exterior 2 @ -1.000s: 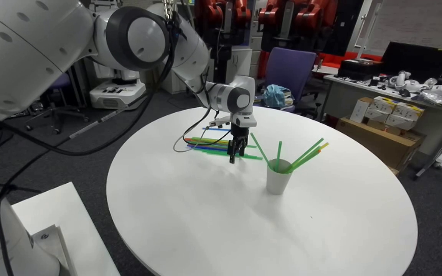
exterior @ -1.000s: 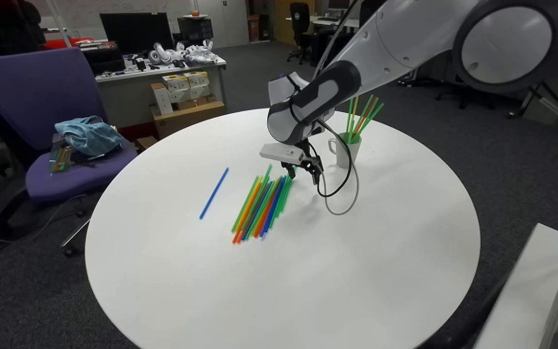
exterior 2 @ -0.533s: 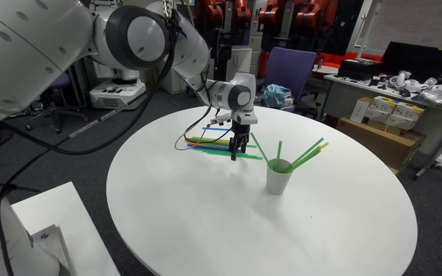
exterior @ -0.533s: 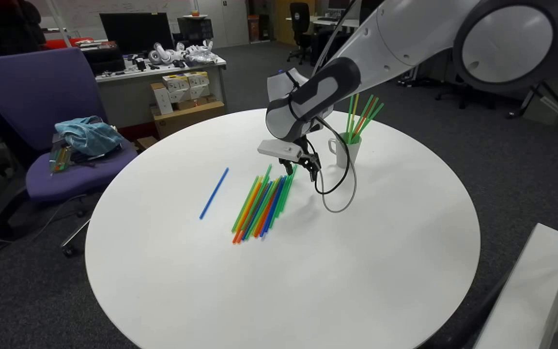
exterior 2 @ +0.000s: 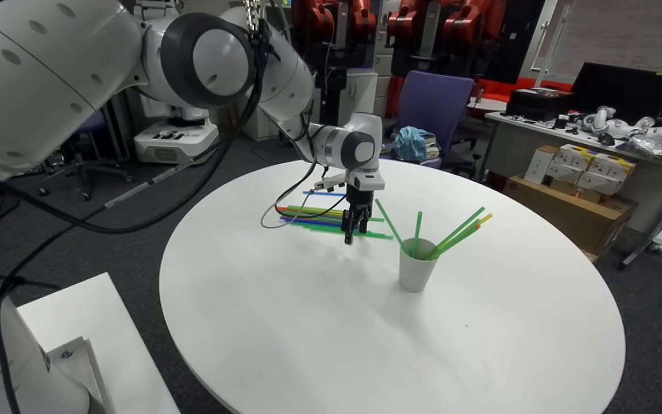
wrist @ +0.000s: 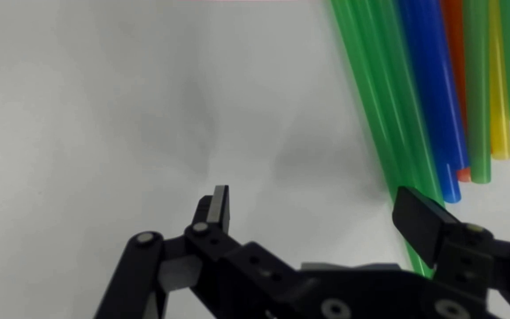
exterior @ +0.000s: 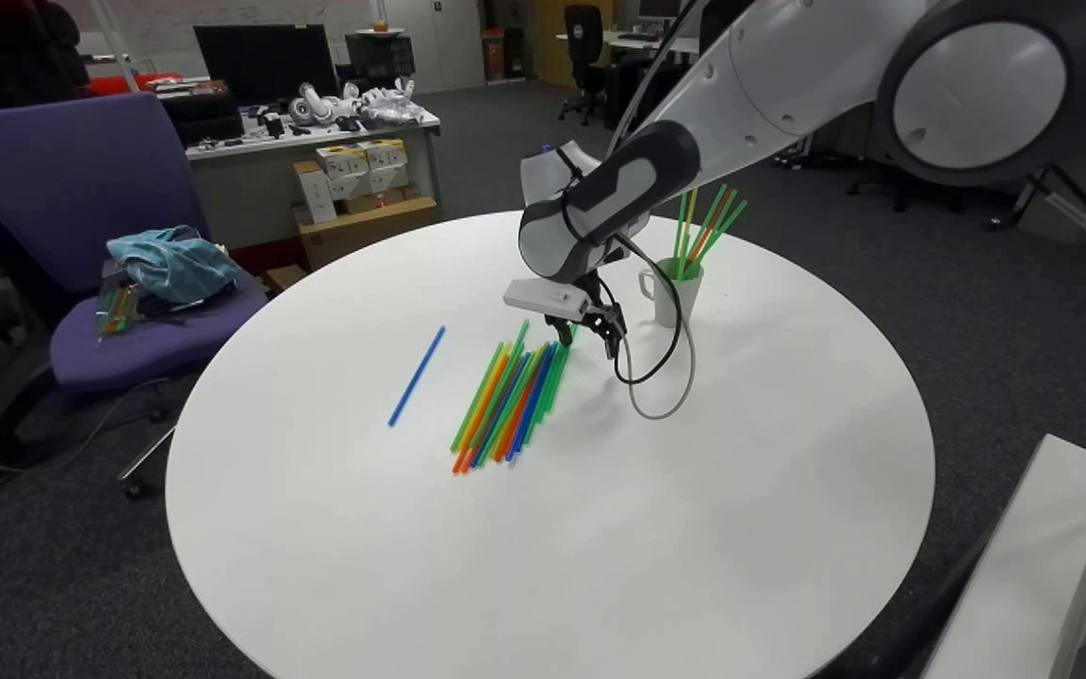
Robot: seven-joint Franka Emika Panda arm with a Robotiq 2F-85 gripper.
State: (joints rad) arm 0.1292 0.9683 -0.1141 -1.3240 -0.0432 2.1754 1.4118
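Note:
My gripper (wrist: 311,192) is open and empty, with its jaws wide apart over the white table. In the wrist view its right finger (wrist: 421,221) overlaps several green straws (wrist: 383,110) at the edge of a bundle; I cannot tell whether it touches them. Blue straws (wrist: 436,97), a yellow straw (wrist: 499,110) and an orange straw lie beside them. In both exterior views the gripper (exterior: 588,341) (exterior 2: 355,233) is low at the end of the straw bundle (exterior: 505,405). A white mug (exterior: 675,304) holding several upright straws (exterior 2: 387,223) stands near the gripper.
A single blue straw (exterior: 417,375) lies apart from the bundle on the round white table (exterior: 317,566). Cables (exterior: 691,368) loop down from the wrist beside the gripper. A purple chair (exterior: 90,189) with a blue cloth (exterior: 175,264) stands by the table.
The gripper rose slightly half a second ago and has come back down a little, staying by the bundle's end. The straws and mug have not moved.

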